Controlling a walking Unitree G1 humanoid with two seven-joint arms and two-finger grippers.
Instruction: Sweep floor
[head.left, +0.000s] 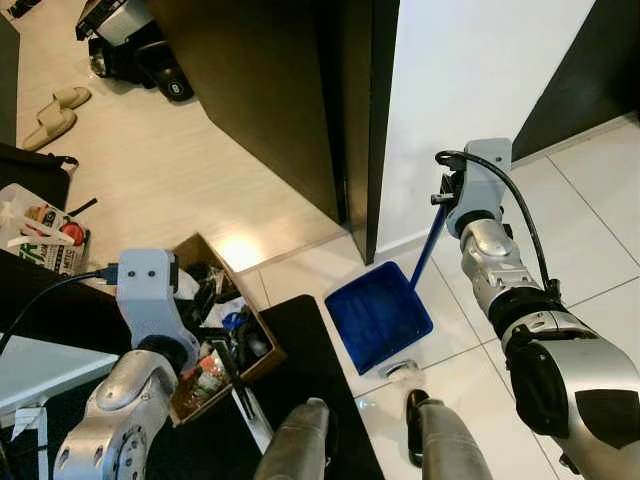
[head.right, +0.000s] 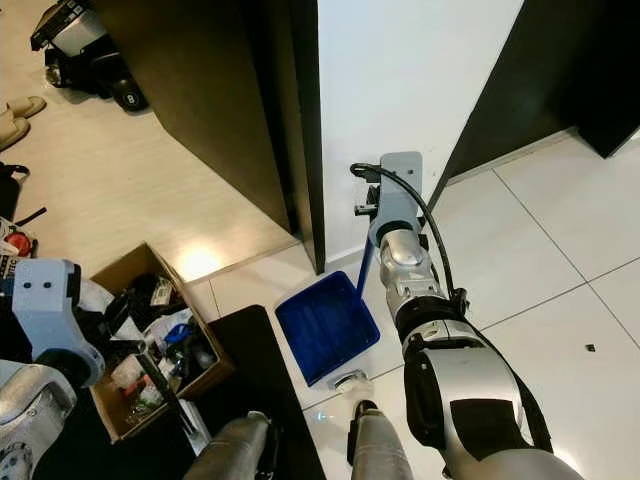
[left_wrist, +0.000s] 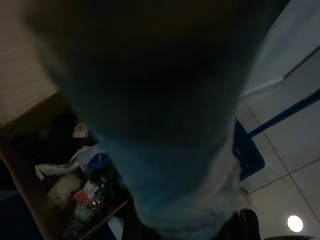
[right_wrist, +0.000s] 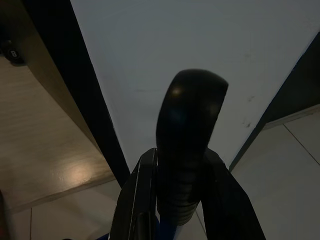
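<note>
Hardly any text, label, brand or number is legible anywhere here.

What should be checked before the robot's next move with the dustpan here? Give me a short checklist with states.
1. Right end effector clamped on the dustpan handle: ok.
2. Blue dustpan resting on the white tile floor: ok.
3. Dustpan mouth facing the small clump of debris by the robot's feet: no, it faces the black mat.
4. Left end effector's grip on a broom: cannot tell, its wrist view is dark and blocked.
5. Cardboard box of clutter apart from the dustpan: ok.
</note>
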